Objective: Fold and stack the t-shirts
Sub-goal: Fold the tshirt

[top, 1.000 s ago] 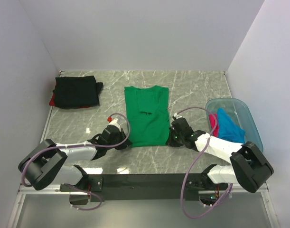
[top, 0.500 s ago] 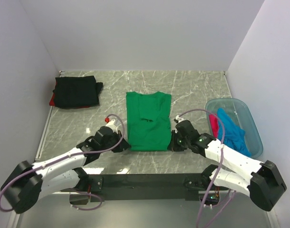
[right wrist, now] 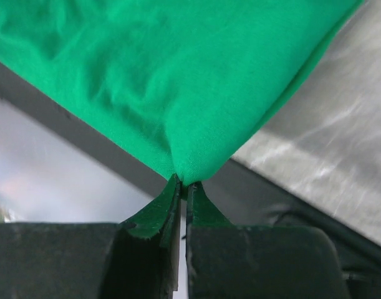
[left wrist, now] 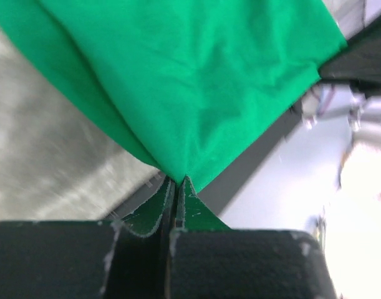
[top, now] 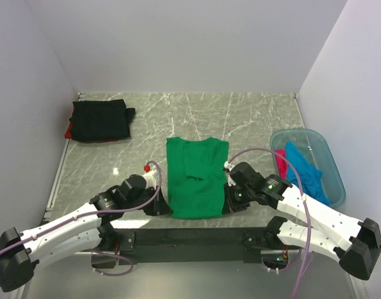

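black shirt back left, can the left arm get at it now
Probably not: the way to the black shirt looks free, but that arm's jaws are shut on the green shirt.

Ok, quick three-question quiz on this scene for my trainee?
1. True or false: the left gripper and right gripper are each shut on a near corner of the green t-shirt.
2. Where is the black t-shirt? A near right; B far left; C under the green one.
3. Fill in: the blue shirt and pink shirt lie in the ____.
Key: 1 true; 2 B; 3 tub.
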Controlling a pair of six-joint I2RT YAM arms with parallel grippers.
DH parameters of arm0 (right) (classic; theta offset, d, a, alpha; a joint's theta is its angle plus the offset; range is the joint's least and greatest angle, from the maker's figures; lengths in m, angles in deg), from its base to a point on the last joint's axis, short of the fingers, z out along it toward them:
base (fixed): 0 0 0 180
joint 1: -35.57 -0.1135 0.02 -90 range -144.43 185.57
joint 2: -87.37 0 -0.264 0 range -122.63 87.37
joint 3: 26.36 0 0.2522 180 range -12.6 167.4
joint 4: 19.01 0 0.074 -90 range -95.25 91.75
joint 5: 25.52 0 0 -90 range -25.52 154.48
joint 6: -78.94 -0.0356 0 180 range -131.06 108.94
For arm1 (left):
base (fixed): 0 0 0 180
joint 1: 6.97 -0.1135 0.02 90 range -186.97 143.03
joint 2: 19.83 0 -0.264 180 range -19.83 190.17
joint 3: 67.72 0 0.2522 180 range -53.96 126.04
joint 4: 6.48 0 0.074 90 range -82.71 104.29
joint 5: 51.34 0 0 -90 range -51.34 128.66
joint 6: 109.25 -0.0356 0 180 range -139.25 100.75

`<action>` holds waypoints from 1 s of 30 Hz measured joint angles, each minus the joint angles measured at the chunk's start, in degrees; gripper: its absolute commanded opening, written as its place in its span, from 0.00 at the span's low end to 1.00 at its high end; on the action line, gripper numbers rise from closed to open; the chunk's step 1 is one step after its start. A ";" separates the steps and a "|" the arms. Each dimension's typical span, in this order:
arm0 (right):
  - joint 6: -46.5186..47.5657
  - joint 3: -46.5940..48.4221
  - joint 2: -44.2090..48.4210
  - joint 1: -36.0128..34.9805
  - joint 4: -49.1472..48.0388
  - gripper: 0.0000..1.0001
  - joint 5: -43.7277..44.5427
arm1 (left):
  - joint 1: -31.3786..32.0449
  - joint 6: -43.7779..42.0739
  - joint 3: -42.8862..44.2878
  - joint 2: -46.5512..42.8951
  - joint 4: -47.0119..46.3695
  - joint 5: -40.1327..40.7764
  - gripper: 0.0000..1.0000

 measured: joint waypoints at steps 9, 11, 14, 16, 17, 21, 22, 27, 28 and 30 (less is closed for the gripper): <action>2.91 0.26 0.90 -4.59 9.29 0.00 -8.83 | 4.37 -0.09 1.29 -2.64 2.56 -11.41 0.01; 3.41 0.31 1.44 -5.64 10.56 0.00 -11.08 | 4.87 -0.20 1.66 -3.39 3.30 -13.64 0.00; 4.13 1.42 2.60 -6.47 12.79 0.00 -13.49 | 5.46 -0.61 3.17 -4.76 5.11 -16.35 0.01; 4.63 3.45 3.28 -6.62 14.45 0.00 -14.36 | 5.68 -0.85 4.98 -6.38 6.75 -17.53 0.00; 4.83 4.74 3.61 -6.64 15.15 0.00 -14.67 | 5.70 -1.07 6.05 -7.37 7.52 -17.81 0.00; 5.55 10.45 4.15 -6.69 18.03 0.00 -14.19 | 5.73 -1.88 10.58 -10.58 9.09 -17.64 0.01; 5.79 11.82 4.11 -6.69 18.51 0.00 -13.75 | 5.73 -1.95 11.39 -11.10 9.18 -17.22 0.01; 6.38 18.25 1.57 -6.64 20.76 0.00 -5.62 | 5.73 -1.55 11.82 -10.84 9.44 -11.69 0.00; 6.43 18.75 0.76 -6.51 20.63 0.00 -3.91 | 5.73 -1.42 11.47 -10.51 9.42 -9.68 0.00; 6.60 18.99 -0.59 -5.97 20.22 0.00 -0.74 | 5.73 -0.59 10.67 -9.99 9.31 -5.79 0.01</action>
